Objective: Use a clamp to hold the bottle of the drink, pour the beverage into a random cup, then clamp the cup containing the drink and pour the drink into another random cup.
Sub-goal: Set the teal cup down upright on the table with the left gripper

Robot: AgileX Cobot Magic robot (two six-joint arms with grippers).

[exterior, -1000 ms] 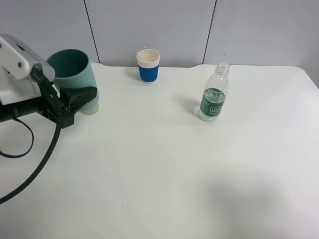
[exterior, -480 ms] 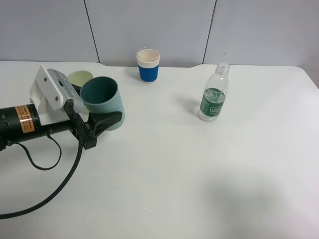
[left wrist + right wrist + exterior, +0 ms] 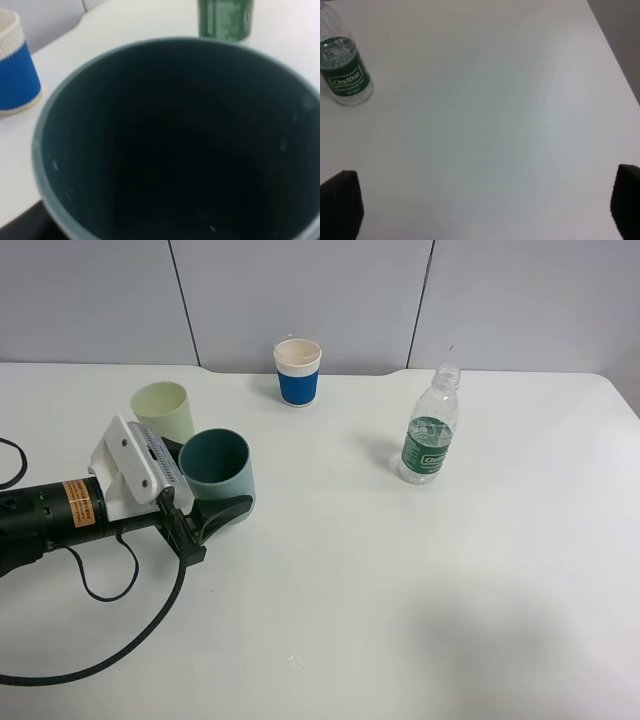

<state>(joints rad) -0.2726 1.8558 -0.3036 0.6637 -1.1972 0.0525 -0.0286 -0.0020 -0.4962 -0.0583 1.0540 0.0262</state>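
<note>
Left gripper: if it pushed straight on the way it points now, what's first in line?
Past the teal cup held by the left gripper, the line runs right across bare table. It looks free; the bottle sits further back, probably off that line, though depth is unclear.

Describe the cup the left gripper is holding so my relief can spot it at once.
Start at the white table's left side, where the black arm ends in the left gripper. It is shut on the teal cup, upright with a dark inside. The pale yellow-green cup just behind is lighter; the blue paper cup stands farther back.
</note>
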